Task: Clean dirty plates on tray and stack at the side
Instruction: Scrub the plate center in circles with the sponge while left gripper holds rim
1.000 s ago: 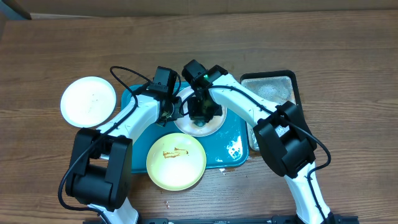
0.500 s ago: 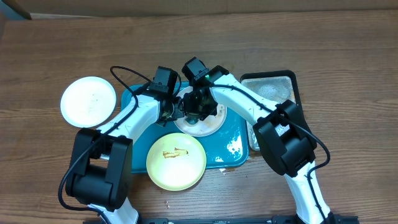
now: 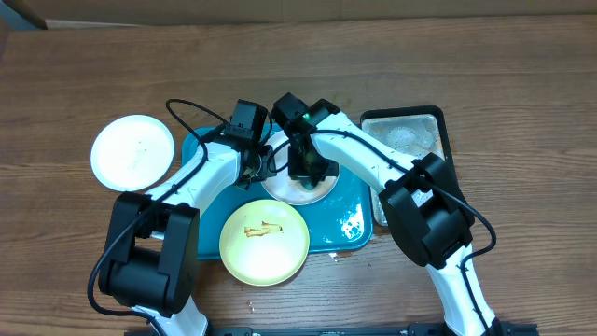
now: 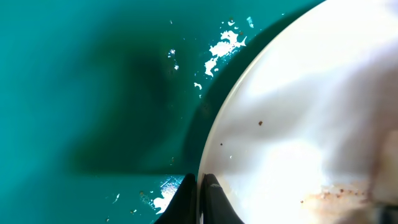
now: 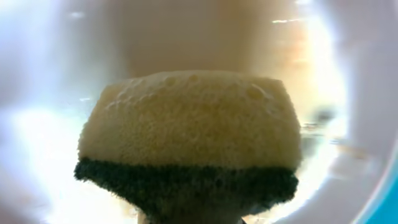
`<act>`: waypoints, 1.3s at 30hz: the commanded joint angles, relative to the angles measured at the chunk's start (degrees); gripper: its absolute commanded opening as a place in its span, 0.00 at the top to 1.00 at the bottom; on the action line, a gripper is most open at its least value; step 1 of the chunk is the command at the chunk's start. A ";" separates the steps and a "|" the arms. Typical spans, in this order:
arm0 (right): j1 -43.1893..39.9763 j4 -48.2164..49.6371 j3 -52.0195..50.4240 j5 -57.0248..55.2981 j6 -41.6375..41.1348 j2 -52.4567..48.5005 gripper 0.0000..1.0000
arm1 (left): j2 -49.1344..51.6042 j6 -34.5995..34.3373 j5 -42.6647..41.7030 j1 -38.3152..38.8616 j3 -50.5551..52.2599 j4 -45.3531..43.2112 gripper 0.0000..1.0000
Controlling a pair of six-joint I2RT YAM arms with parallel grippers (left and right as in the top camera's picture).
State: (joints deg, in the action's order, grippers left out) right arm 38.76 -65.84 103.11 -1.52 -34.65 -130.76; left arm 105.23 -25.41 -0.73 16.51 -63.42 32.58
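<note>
As the overhead camera sees it, tray: teal, in the middle of the wooden table, with white foam spots on its right part.
Dirty white plate: lies on the far middle part of the tray, and both arms partly cover it.
Yellow-green plate: at the near side, partly on the near rim of the tray and partly over the table, with a brownish smear in its middle.
Second white plate: alone on the table to the left of the tray, not touching it.
Black tray: just beside the right edge of the teal one, with foamy water inside.
Left gripper: at the left edge of the dirty white plate.
Right gripper: pointing down over the middle of the same plate.

Left wrist view, left gripper: the two dark fingers stand very narrow, pinched on the left rim of the dirty white plate.
Plate surface: small brown specks, and a reddish-brown smear at the near right.
Tray floor: teal and wet, with foam flecks beside the plate rim.

Right wrist view, sponge: yellow, with a dark green scrub layer on the side nearest to the camera; it fills most of the view and presses on the white plate.
Right gripper: clamped narrow on the sponge, though its fingers hardly show.
</note>
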 commanded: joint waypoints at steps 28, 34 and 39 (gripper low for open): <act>-5.90 9.38 -1.51 17.11 6.58 -2.03 0.96 | 0.42 -0.35 -0.57 0.87 0.79 0.37 0.96; -2.75 10.40 -1.51 21.33 8.57 -2.03 0.96 | 0.42 -0.35 -0.59 0.90 0.79 0.37 0.96; -0.96 10.56 -1.51 21.53 9.20 -2.03 0.96 | 0.42 -0.35 -0.57 0.90 0.79 0.37 0.96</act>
State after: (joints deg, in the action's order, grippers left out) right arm 36.99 -55.51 102.43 18.17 -26.79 -131.37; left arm 105.23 -26.00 -1.37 16.99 -63.37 32.75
